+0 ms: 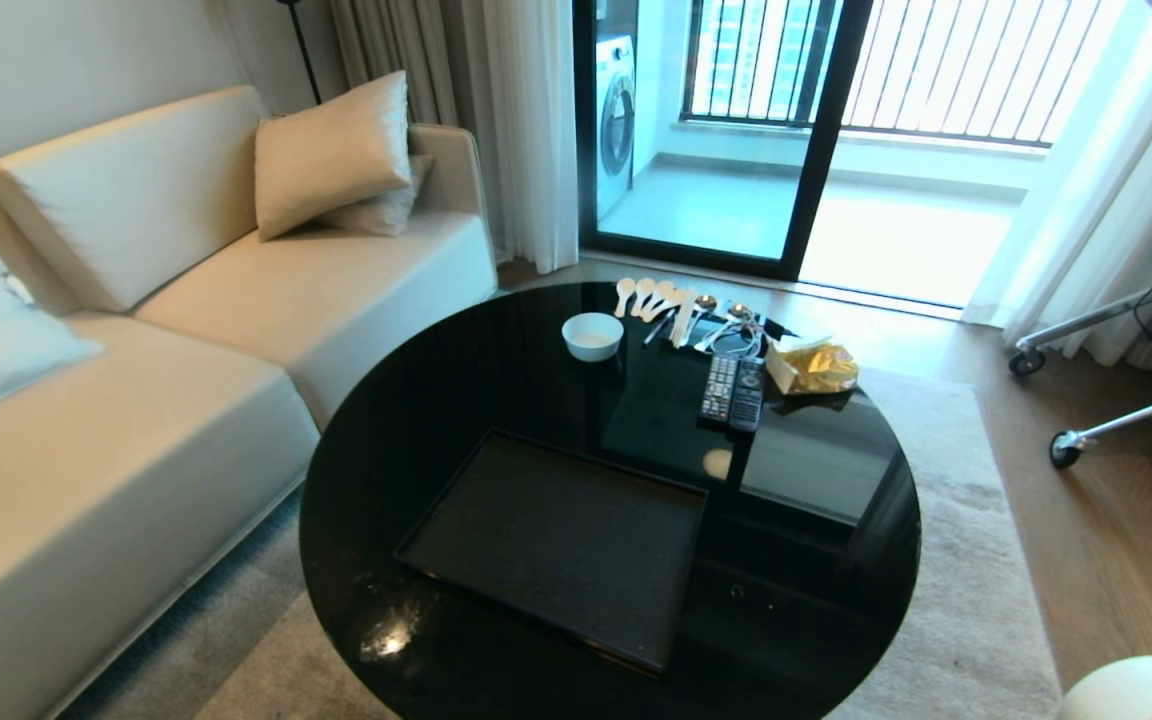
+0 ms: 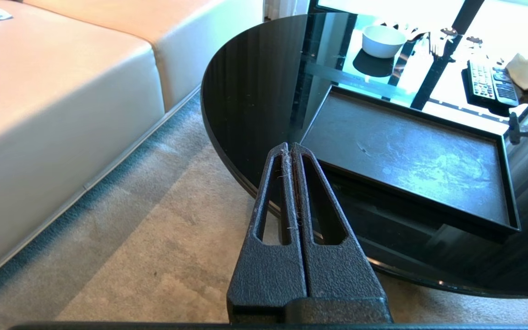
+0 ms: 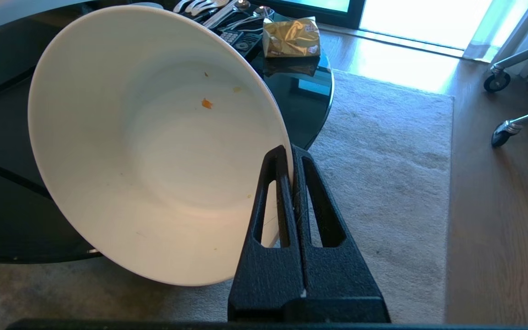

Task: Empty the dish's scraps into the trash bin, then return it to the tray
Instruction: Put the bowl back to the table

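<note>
Dish [image 3: 154,151], glossy white, tilted, bears only orange specks [image 3: 206,103].

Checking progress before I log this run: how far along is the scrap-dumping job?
Emptying looks done: the deep glossy white bowl holds only a few orange and yellow specks. In hand: the right gripper is shut on the bowl's rim, holding it tilted beside the round black glass table. Left: setting the bowl on the flat rectangular black tray, which has nothing on it. The left gripper is shut and holds nothing. No bin is in view.
</note>
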Controlling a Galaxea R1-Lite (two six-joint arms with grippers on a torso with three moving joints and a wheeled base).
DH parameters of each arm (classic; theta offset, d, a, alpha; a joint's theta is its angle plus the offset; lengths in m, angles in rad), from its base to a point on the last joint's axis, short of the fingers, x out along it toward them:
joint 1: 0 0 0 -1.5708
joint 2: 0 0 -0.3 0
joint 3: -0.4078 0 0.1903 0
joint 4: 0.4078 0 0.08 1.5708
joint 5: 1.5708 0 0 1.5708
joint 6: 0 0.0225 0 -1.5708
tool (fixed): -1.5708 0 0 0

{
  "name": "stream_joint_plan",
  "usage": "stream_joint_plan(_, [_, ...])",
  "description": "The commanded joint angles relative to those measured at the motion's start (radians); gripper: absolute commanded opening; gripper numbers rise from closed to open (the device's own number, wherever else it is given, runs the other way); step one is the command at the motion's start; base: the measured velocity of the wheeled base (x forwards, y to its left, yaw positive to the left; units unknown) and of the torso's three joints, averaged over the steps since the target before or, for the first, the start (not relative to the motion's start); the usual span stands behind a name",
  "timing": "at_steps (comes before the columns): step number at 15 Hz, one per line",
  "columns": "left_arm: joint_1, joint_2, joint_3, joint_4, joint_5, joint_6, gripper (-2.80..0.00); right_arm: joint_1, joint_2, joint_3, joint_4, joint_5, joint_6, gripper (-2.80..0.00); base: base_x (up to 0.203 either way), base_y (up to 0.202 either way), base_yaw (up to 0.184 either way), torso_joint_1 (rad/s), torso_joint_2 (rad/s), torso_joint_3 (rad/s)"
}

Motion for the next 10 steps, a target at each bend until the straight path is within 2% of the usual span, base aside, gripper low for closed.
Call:
stream_joint_plan(1, [0.0, 0.001, 0.0, 0.0, 0.001, -0.001, -2.8, 0.0, 0.001, 0.0, 0.0, 0.001, -0.002, -2.8, 0.0, 0.0, 0.0, 0.0, 0.0, 0.0])
stream_joint_plan(10, [0.0, 0.0, 0.0, 0.0, 0.001, -0.001, -2.8, 0.0, 0.001, -0.005, 0.013, 0.03, -0.079, -2.8, 0.0, 0.0, 0.0, 0.0, 0.0, 0.0])
